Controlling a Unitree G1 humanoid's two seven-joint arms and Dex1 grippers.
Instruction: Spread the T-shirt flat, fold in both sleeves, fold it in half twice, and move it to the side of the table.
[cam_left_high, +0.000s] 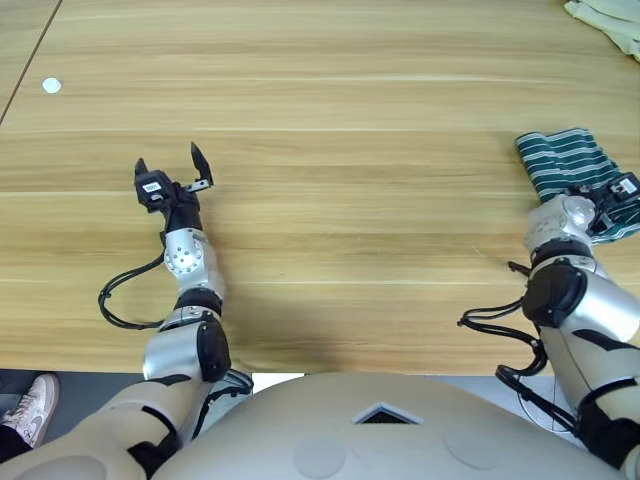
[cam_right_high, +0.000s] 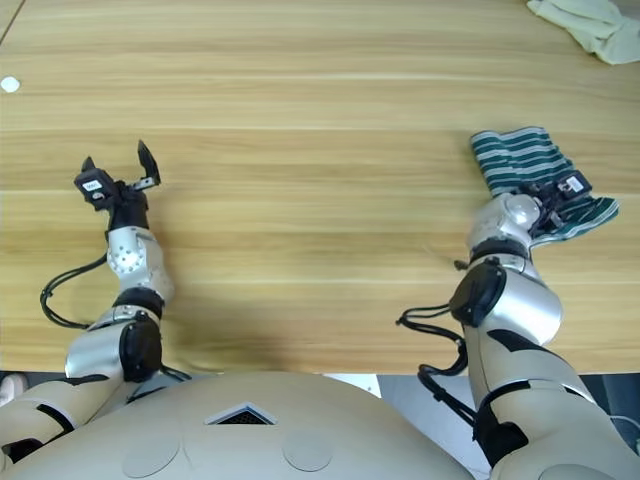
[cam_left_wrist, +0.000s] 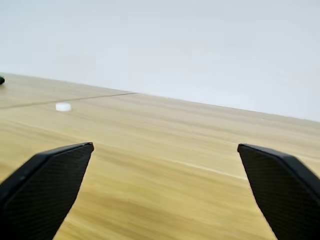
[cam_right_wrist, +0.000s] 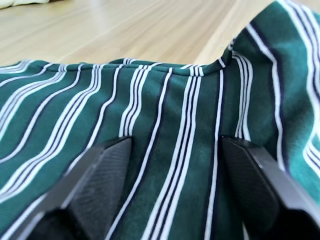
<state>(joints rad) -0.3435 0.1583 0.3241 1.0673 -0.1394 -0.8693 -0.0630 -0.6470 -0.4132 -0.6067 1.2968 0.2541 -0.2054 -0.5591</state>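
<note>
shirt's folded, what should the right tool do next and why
Probably lift the right tool straight off the T-shirt: it already lies folded near the table's right side, and the tool's fingers sit spread on the cloth.

The right end effector holds its two black fingers spread wide, low over the T-shirt. Its green cloth with thin white and dark stripes lies between them and rises in a rumpled fold at one side. Beyond it runs the light wooden bench, with a pale cloth farther off.
</note>
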